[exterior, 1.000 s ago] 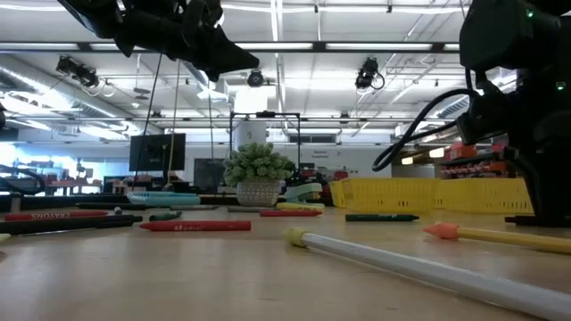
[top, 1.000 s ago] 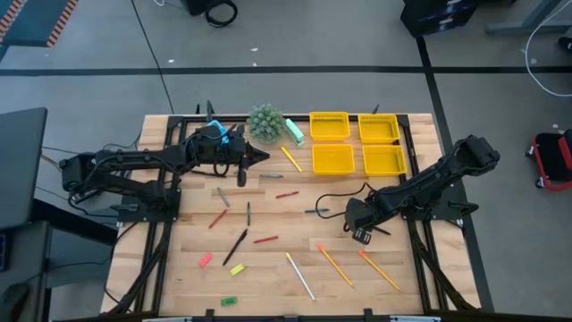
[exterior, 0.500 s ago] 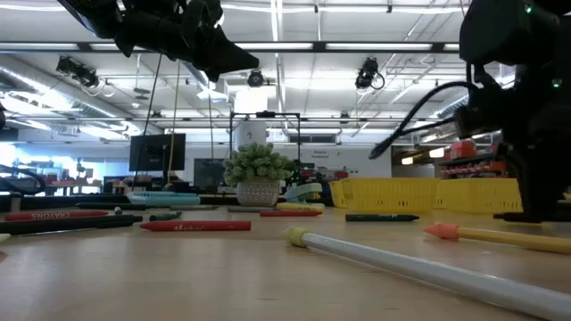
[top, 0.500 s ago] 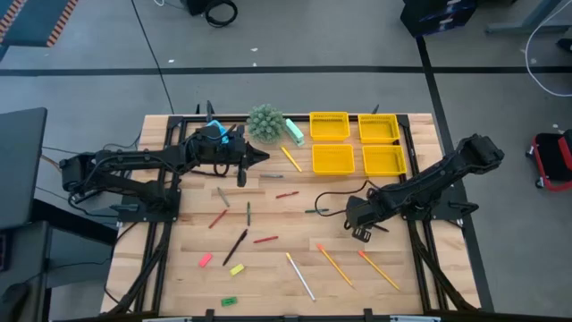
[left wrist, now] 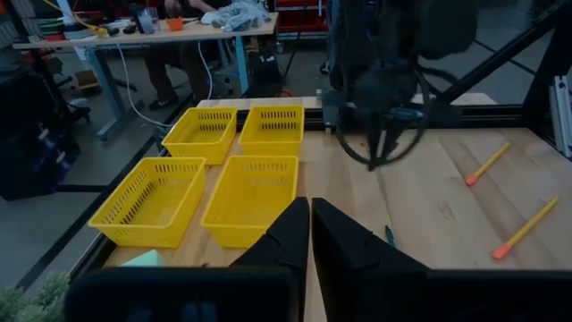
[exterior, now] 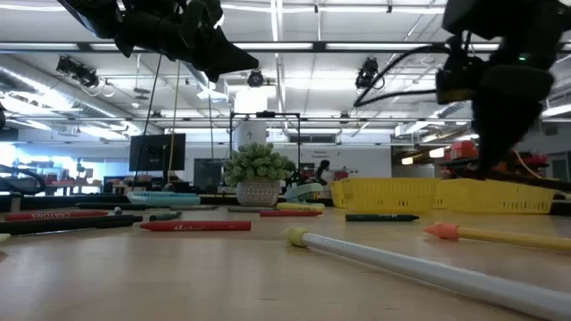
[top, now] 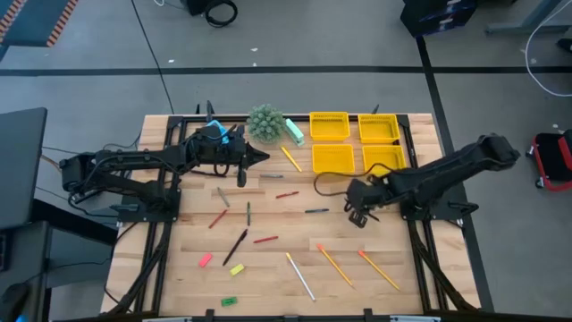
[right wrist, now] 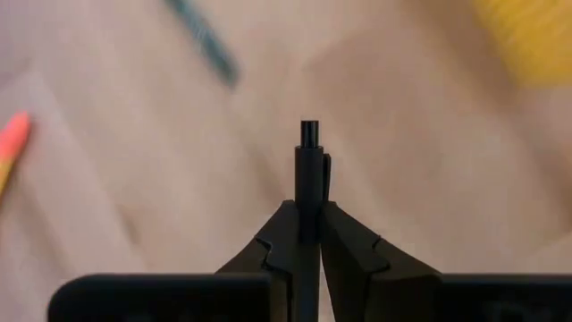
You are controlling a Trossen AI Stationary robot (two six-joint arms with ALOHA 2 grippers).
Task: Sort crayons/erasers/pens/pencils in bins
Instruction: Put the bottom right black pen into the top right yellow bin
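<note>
We find the left gripper raised over the table's far left part, beside the plant, its fingers pressed together and holding nothing. Crayons, erasers and pens lie scattered on the boards at left and centre; pencils lie toward the near right. The four bins stand at the far edge, right of the plant. The right gripper hangs above the table just near of the bins, its jaws pinching a dark pen roughly level.
</note>
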